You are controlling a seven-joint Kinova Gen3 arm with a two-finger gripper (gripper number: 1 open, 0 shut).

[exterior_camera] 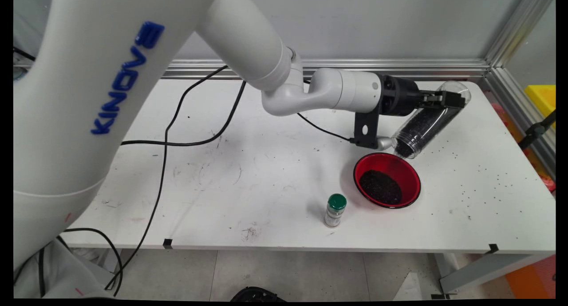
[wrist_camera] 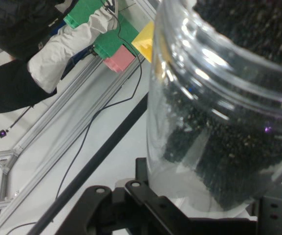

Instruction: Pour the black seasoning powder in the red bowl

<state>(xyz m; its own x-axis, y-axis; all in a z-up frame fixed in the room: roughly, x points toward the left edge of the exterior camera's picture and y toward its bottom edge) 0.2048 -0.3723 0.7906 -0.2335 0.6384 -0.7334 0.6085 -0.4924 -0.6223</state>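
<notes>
My gripper point(exterior_camera: 448, 101) is shut on a clear plastic jar point(exterior_camera: 428, 119) of small black grains, held above the table's right half. The jar is tilted steeply, its open mouth pointing down-left just over the far rim of a red bowl point(exterior_camera: 410, 177). A dark heap of the same grains point(exterior_camera: 380, 187) lies inside the bowl. In the hand view the jar point(wrist_camera: 219, 122) fills the right side, grains showing through its wall, with the black linkage clamped on it at the bottom edge.
A small bottle with a green cap point(exterior_camera: 335, 210) stands upright left of the bowl, near the front edge. Black cables point(exterior_camera: 177, 141) trail across the table's left half. Stray grains point(exterior_camera: 492, 177) dot the table right of the bowl.
</notes>
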